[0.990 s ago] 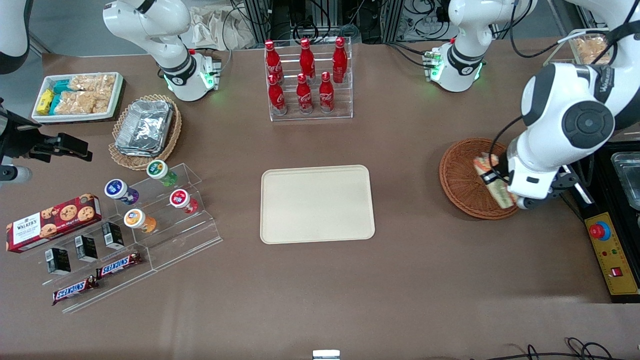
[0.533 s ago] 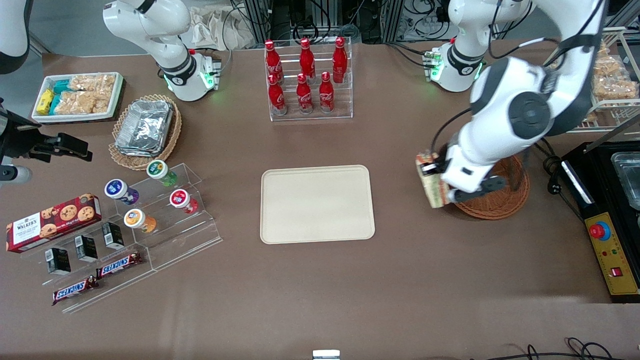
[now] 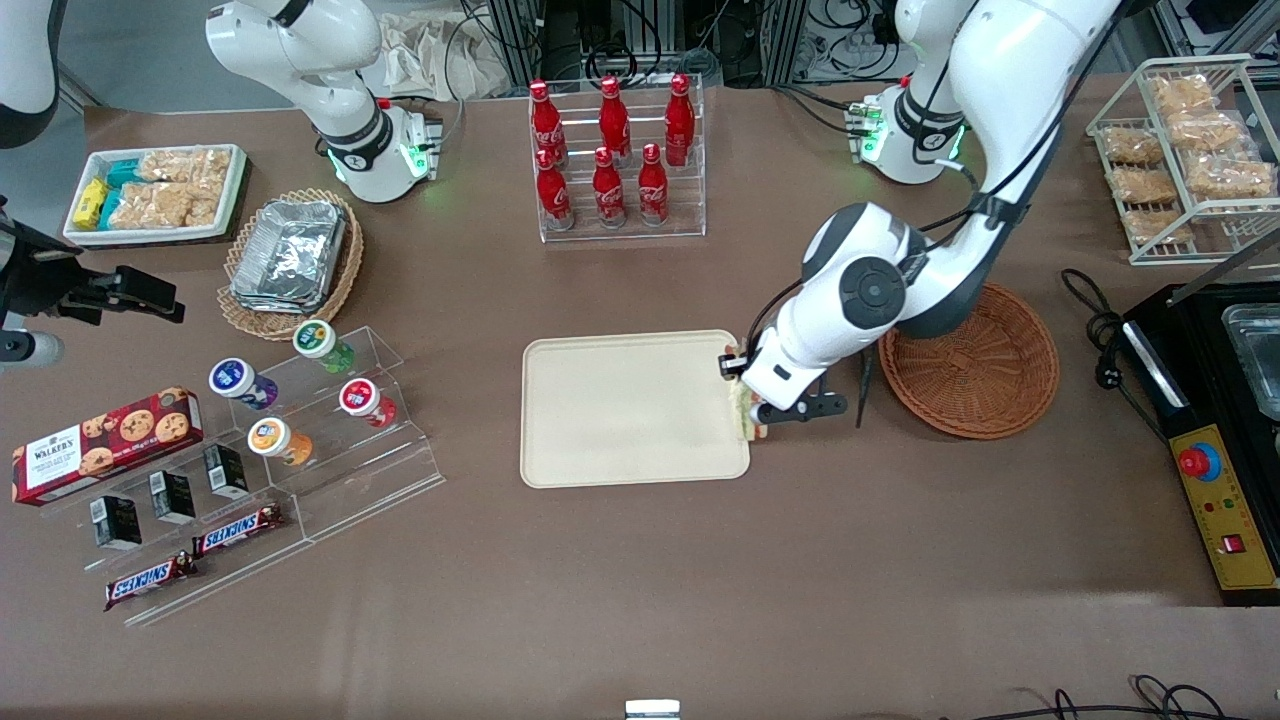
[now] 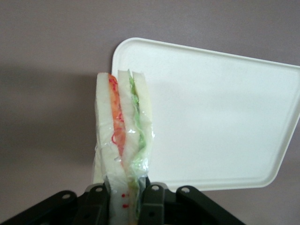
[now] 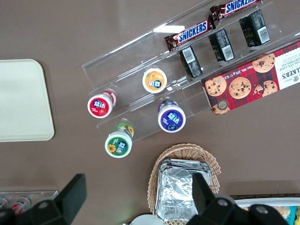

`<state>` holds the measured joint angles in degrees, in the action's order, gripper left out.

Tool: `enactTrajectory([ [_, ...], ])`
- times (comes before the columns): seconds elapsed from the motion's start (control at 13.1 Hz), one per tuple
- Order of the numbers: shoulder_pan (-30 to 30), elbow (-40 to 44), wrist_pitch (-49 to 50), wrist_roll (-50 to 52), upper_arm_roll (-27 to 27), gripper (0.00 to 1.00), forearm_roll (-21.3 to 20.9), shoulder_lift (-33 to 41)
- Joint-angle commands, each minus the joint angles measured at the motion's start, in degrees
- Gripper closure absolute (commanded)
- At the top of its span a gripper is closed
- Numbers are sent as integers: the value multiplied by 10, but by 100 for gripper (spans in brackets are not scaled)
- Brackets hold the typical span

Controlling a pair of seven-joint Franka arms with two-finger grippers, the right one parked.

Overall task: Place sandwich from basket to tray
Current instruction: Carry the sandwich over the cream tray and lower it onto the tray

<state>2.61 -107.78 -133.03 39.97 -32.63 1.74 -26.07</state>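
Observation:
My left gripper [image 3: 752,412] is shut on the sandwich [image 3: 744,418], a wrapped wedge of pale bread with orange, red and green filling. It hangs in the air above the tray's edge nearest the basket. In the left wrist view the sandwich [image 4: 123,136] stands between my black fingers [image 4: 154,201], over the rim of the cream-beige tray [image 4: 225,122]. The tray [image 3: 634,407] lies flat at the table's middle with nothing on it. The reddish-brown wicker basket [image 3: 970,360] sits beside it toward the working arm's end, with nothing in it.
A clear rack of red cola bottles [image 3: 612,155] stands farther from the front camera than the tray. A paler wicker basket with foil trays [image 3: 290,262], a stepped clear stand with cups [image 3: 320,400] and a cookie box [image 3: 105,443] lie toward the parked arm's end. A wire rack of bagged snacks [image 3: 1185,150] and a black control box [image 3: 1225,500] are at the working arm's end.
My left gripper has lifted the sandwich out of the basket and carried it sideways to the tray's edge. The basket now shows no sandwich in it.

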Motion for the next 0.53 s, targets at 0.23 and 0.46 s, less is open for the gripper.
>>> enactTrajectory([
  [0.23,26,6,-79,73,3,100,-105,-56],
  [0.46,30,12,-87,104,2,100,-155,-76],
])
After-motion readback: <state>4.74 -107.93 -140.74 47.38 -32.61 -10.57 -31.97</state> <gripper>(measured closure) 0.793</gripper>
